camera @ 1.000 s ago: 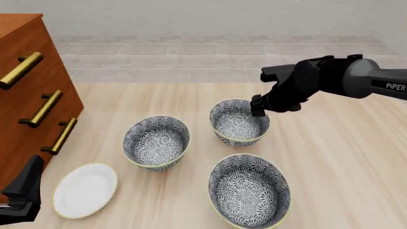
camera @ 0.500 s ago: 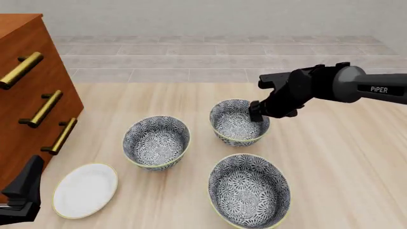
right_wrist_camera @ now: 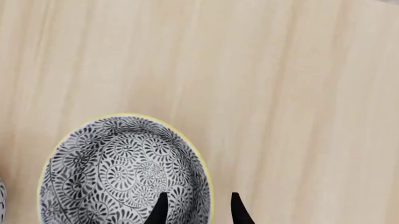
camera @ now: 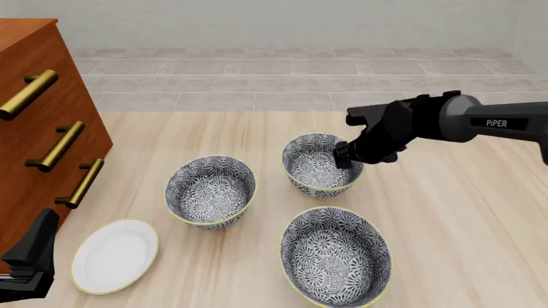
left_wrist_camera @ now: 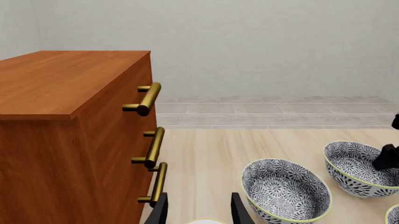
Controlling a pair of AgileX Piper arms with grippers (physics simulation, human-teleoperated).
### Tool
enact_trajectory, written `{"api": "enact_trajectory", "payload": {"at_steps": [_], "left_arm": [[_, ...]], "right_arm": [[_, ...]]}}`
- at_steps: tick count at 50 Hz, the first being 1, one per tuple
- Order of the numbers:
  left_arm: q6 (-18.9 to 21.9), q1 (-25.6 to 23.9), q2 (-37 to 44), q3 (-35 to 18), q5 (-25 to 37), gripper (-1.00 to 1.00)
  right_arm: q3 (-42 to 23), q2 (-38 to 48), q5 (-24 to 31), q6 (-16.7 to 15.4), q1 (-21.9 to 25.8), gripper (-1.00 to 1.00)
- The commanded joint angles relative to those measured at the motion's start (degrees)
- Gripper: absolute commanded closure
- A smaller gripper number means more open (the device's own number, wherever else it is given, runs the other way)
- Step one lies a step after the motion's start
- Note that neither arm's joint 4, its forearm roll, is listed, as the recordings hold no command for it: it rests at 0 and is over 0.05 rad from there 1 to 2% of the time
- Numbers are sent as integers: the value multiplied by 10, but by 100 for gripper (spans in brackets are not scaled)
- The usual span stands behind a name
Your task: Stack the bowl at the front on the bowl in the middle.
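The bowl at the front [camera: 335, 255] sits on the tabletop [camera: 462, 212], nearest the camera, and it has not moved since a second ago. The bowl in the middle [camera: 210, 190] is up and to the left of it, also in the same spot. The third bowl [camera: 319, 165] is farther back, a bit to the right.

The right gripper [camera: 344, 155] has dropped lower than it was a second ago. It now sits right at that far bowl's right rim. In the right wrist view, one finger [right_wrist_camera: 160, 210] is over the inside of the bowl [right_wrist_camera: 124, 172] and the other is outside the rim, with a gap between them.

The right arm reaches in from the right side, bent downward at the wrist.

The left gripper [camera: 30, 260] waits low at the left, near the white plate [camera: 114, 255] and the wooden drawers [camera: 38, 128]. Its fingers are spread apart, holding nothing.
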Motion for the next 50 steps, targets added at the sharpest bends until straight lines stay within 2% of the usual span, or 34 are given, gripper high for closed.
{"api": "enact_trajectory", "payload": {"at_steps": [1, 13, 14, 34, 39, 41, 50], "left_arm": [[1, 1, -2, 1, 0, -100], [1, 1, -1, 0, 0, -100], [1, 1, -1, 0, 0, -100], [1, 1, -1, 0, 0, -100], [1, 1, -1, 1, -1, -100], [1, 1, -1, 1, -1, -100], [1, 0, -1, 1, -1, -100]], "right_arm": [[-2, -1, 3, -1, -5, -100], [-3, 6, 0, -4, -8, -100], [-3, 5, 0, -5, -8, 100], [-7, -17, 12, -5, -12, 100], [-20, -38, 35, 1, -4, 100], [-28, -52, 46, 13, 6, 100], [-84, -85, 105, 15, 19, 100]]}}
